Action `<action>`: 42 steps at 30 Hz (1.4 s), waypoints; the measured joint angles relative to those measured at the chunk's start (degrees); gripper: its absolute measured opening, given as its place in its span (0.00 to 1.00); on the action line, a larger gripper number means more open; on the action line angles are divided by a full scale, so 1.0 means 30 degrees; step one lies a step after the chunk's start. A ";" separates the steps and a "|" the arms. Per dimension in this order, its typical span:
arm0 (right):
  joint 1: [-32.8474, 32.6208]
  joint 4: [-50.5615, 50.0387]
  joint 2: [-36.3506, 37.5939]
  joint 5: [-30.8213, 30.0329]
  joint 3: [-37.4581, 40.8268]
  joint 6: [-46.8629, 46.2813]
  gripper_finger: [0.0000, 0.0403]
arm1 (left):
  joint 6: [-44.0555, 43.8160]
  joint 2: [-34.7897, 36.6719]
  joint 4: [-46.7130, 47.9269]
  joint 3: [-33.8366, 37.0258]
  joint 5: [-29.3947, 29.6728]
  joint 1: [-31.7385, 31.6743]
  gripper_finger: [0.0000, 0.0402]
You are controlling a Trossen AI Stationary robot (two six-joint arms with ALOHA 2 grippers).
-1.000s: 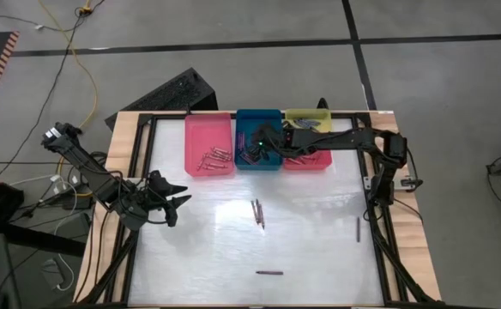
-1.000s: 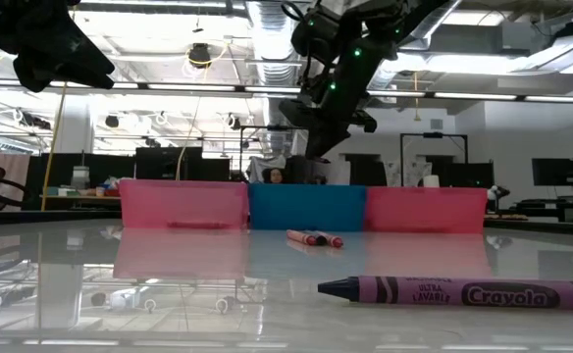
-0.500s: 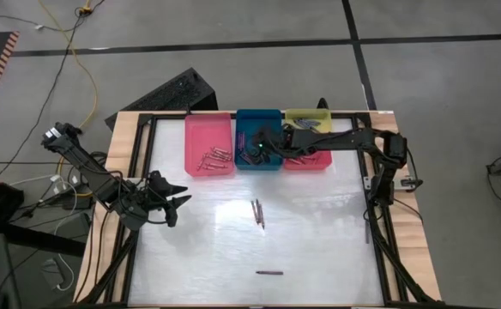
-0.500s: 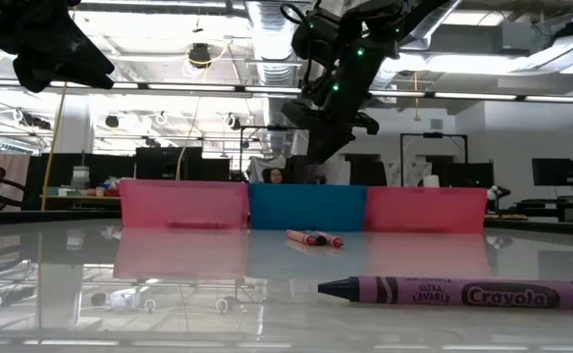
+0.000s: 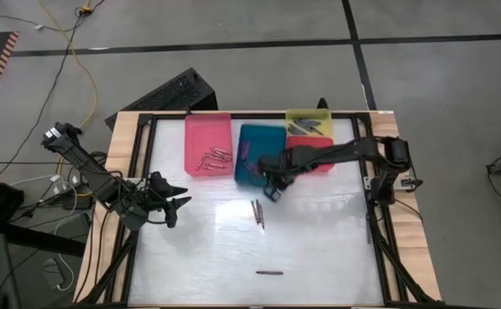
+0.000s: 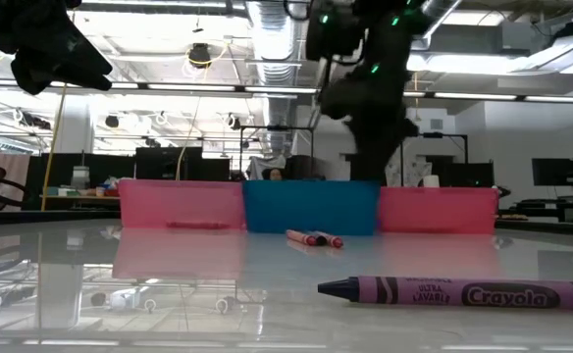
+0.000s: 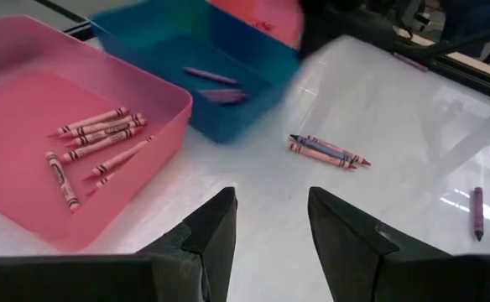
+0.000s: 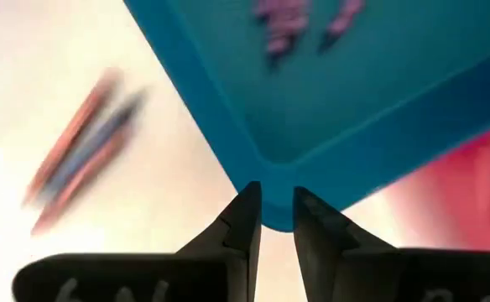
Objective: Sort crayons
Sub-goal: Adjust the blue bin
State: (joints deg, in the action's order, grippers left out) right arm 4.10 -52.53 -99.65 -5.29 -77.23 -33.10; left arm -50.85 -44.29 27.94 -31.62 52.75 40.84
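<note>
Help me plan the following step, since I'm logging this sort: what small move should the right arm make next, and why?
Probably reach the right gripper down to the loose crayons just beyond it on the table. Its fingers stand slightly apart, and between them is the near corner of the teal tray, which now sits askew. The left gripper waits at the table's left edge.

Two dark jointed arms, cabled; green lights on one; each tool two black tapered fingers.
</note>
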 joint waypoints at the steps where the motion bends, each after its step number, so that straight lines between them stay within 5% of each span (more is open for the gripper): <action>1: -0.0537 -0.0524 0.0027 0.0827 -0.0007 0.0131 0.21 | -0.0025 0.0000 0.0002 0.0000 -0.0011 0.0001 0.35; 6: -0.3820 -0.5577 0.0005 0.2753 0.0015 0.0186 0.21 | -0.0267 0.0000 0.0007 0.0000 -0.0006 0.0000 0.35; 11: -0.5938 -0.6065 0.0005 -0.2464 0.0015 -0.1403 0.21 | 0.0036 0.0000 -0.0005 0.0000 0.0695 0.0002 0.35; 20: -0.5203 -0.2118 0.0011 -0.5532 0.0022 0.0193 0.21 | 0.0028 0.0007 0.0000 0.0000 0.1297 0.0000 0.35; 26: -0.4207 0.0623 0.0012 -0.5508 0.0016 0.2694 0.17 | 0.0021 0.0007 0.0007 0.0000 0.1290 0.0000 0.35; 42: -0.3802 -0.0622 0.0012 -0.4308 0.0022 0.4007 0.02 | -0.0001 0.0007 0.0437 0.0000 0.0590 0.0000 0.35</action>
State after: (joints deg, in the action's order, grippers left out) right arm -7.31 -54.39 -99.61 -18.22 -77.17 -21.08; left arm -50.85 -44.27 29.26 -31.62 54.52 40.84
